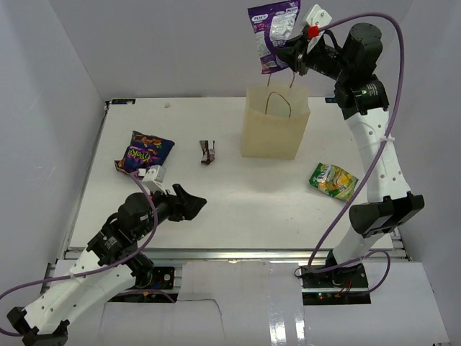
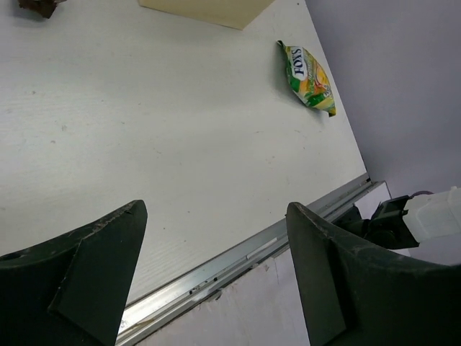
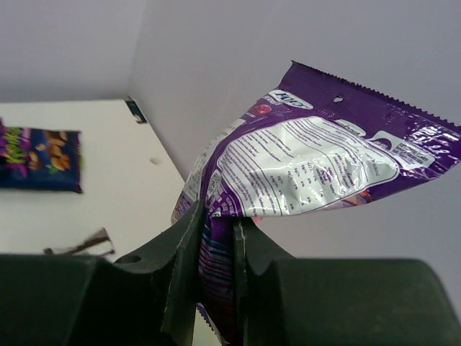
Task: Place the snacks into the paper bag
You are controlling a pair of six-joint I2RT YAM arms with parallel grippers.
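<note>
A tan paper bag (image 1: 276,122) with brown loop handles stands upright at the back of the table. High above its mouth my right gripper (image 1: 295,59) is shut on a purple snack packet (image 1: 273,32), which hangs from the jaws (image 3: 317,169). A dark blue-purple packet (image 1: 147,151) lies at the left, a small brown wrapper (image 1: 207,152) in the middle, and a green-yellow packet (image 1: 333,180) at the right (image 2: 308,76). My left gripper (image 1: 189,204) hovers well above the front left of the table, open, with nothing between its fingers (image 2: 216,267).
The metal front rail (image 1: 230,254) of the table runs below the left gripper. White walls close in the table on the left, back and right. The right arm's base (image 1: 338,270) stands at the front right.
</note>
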